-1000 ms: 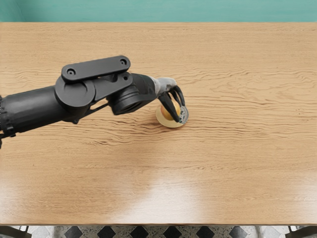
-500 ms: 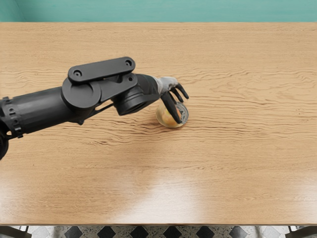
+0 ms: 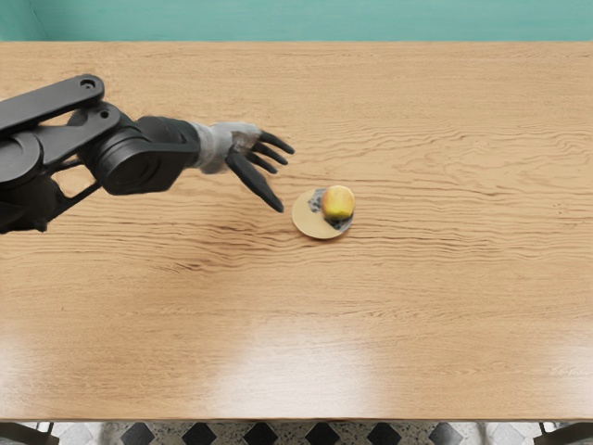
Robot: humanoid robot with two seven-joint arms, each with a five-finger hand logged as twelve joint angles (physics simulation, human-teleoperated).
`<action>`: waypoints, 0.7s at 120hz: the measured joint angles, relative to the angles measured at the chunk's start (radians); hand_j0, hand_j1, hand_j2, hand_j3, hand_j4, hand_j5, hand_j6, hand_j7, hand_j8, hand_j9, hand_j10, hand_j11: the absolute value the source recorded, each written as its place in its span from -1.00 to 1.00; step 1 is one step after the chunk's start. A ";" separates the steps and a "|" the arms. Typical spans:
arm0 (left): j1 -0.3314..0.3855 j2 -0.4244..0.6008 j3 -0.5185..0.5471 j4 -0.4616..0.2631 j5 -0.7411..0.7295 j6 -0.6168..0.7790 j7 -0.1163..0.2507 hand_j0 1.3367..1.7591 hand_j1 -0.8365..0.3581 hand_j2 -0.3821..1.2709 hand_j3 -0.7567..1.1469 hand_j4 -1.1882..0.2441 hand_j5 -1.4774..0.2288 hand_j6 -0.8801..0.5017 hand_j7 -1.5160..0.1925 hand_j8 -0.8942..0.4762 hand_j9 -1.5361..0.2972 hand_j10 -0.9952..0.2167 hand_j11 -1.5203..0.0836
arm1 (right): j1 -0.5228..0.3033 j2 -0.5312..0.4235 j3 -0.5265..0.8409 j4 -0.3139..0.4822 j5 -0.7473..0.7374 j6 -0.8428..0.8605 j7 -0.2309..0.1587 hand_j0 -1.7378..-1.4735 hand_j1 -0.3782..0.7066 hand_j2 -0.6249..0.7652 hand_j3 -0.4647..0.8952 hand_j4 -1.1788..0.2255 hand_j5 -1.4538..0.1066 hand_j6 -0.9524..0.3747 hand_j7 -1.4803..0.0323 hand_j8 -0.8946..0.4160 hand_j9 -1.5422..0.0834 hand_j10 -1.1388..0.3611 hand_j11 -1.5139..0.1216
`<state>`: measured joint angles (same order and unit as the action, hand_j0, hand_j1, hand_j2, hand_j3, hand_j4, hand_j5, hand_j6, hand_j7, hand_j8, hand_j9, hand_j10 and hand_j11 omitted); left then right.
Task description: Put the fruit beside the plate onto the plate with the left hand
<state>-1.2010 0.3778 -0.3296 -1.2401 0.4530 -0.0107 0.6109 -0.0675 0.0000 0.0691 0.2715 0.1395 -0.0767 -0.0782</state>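
One left hand (image 3: 243, 156), fingers spread and holding nothing, hovers left of the plate and apart from it. One small round plate (image 3: 306, 219) lies mid-table. One yellow-red fruit (image 3: 338, 201) sits on its right part. Surface: one wooden table (image 3: 417, 306). Teal wall (image 3: 296, 19) at the far edge; checkered floor (image 3: 278, 434) at the near edge.

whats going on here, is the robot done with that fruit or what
The robot's left hand has just let go of the yellow-orange fruit and pulled back to the left. Its fingers are spread and hold nothing. The fruit now sits on the small round plate, toward the plate's right side, on the wooden table. The hand is clear of both. The right arm is not in view.
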 joint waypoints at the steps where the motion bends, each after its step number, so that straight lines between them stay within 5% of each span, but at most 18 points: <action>1: 0.012 0.009 -0.013 -0.008 -0.002 -0.009 0.000 0.52 0.45 -0.47 -0.20 0.29 0.32 -0.11 0.37 -0.08 0.30 0.21 0.46 | 0.000 0.000 0.000 0.000 0.000 0.000 0.000 -0.40 -0.87 -0.11 -0.32 0.63 0.80 0.38 0.89 0.31 0.84 0.47 0.79; 22: 0.253 0.157 -0.288 -0.152 -0.036 -0.199 0.000 0.52 0.46 -0.47 -0.20 0.29 0.33 -0.10 0.38 -0.07 0.31 0.21 0.47 | 0.000 0.000 0.000 0.000 0.000 0.000 0.000 -0.40 -0.87 -0.11 -0.32 0.63 0.80 0.38 0.89 0.31 0.84 0.47 0.79; 45: 0.486 0.251 -0.565 -0.197 -0.076 -0.451 0.000 0.52 0.47 -0.47 -0.20 0.30 0.34 -0.10 0.38 -0.07 0.31 0.22 0.48 | 0.000 0.000 0.000 0.000 0.000 0.000 0.000 -0.40 -0.87 -0.11 -0.32 0.63 0.80 0.38 0.89 0.31 0.84 0.47 0.79; 65: 0.604 0.345 -0.740 -0.199 -0.170 -0.570 0.000 0.52 0.47 -0.47 -0.20 0.30 0.34 -0.10 0.38 -0.07 0.31 0.22 0.48 | 0.000 0.000 0.000 0.000 0.000 0.000 0.000 -0.40 -0.87 -0.11 -0.32 0.63 0.80 0.38 0.89 0.31 0.84 0.47 0.79; 84: 0.636 0.351 -0.822 -0.180 -0.236 -0.594 0.000 0.52 0.47 -0.47 -0.20 0.30 0.34 -0.10 0.38 -0.07 0.31 0.22 0.48 | 0.000 0.000 0.000 0.000 0.000 0.000 0.000 -0.40 -0.87 -0.11 -0.32 0.63 0.80 0.38 0.89 0.31 0.84 0.47 0.79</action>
<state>-0.5648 0.7289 -1.1519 -1.4199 0.2167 -0.6045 0.6109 -0.0675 0.0000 0.0691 0.2715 0.1395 -0.0767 -0.0782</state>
